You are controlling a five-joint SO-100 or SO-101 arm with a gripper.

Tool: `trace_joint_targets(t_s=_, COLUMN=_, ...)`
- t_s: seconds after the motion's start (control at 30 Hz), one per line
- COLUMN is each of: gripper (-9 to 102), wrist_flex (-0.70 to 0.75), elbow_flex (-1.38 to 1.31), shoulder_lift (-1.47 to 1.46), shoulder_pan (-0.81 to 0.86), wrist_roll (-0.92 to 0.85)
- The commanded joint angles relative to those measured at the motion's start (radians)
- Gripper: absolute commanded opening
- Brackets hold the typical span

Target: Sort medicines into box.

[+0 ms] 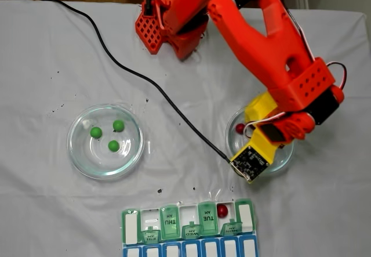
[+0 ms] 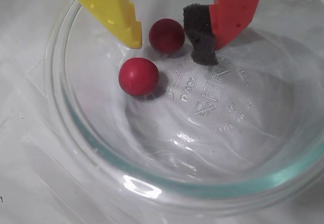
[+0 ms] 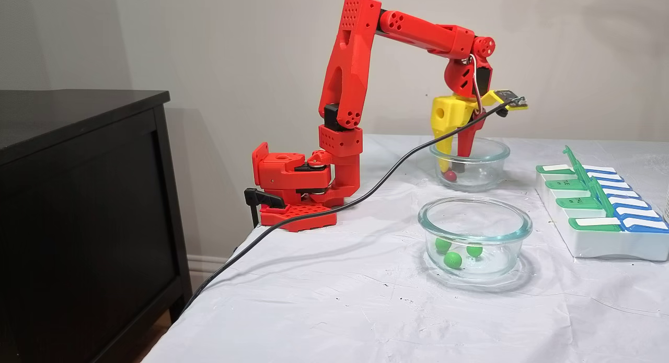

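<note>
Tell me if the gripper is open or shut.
Open: in the wrist view the gripper fingers stand apart around a dark red ball, touching neither side.

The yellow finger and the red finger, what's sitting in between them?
In the wrist view, one dark red ball sits on the glass dish floor between the yellow finger and the red finger's black pad, touching neither. A second red ball lies nearer the camera.

Arm (image 3: 355,65): bright orange-red printed plastic, boxy segments; several faces carry grids of small round holes. Base (image 3: 292,188): same red, with a perforated lattice foot plate and a black clamp at its edge. Gripper (image 2: 174,44): one yellow finger (image 2: 109,6) with a stepped inner edge, one red finger (image 2: 235,9) faced with a dark grey foam pad (image 2: 201,34). Wrist: yellow housing (image 3: 448,115) and a bare black circuit board (image 1: 250,162). A black cable (image 1: 145,80) runs to the board; thin red and white wires (image 1: 339,74) loop at the wrist.
</note>
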Motion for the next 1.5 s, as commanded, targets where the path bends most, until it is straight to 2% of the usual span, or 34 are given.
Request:
trace_joint_targets(t_s=0.0, gripper=20, wrist_flex=-0.003, elbow_flex=-0.035, shoulder_lift=0.018, shoulder_pan=-0.032, wrist_roll=0.034)
trace_joint_targets(t_s=0.17, gripper=21, wrist_flex=-0.023, elbow_flex=-0.026, shoulder_lift=0.018, shoulder_pan=-0.049, wrist_roll=0.06)
trace_joint_targets(t_s=0.77, gripper=17, wrist_flex=0.0, elbow_flex=0.015, shoulder_lift=-0.002, shoulder_pan=-0.103, wrist_roll=0.091)
trace_joint_targets(t_s=0.97, gripper=2, wrist_flex=-0.002, elbow_flex=0.02, shoulder_lift=-0.002, shoulder_pan=-0.109, wrist_roll=0.086)
trace_joint_targets(t_s=1.47, gripper=0, wrist_flex=0.006, elbow_flex=-0.002, shoulder_lift=0.003, shoulder_pan=-0.086, wrist_roll=0.084)
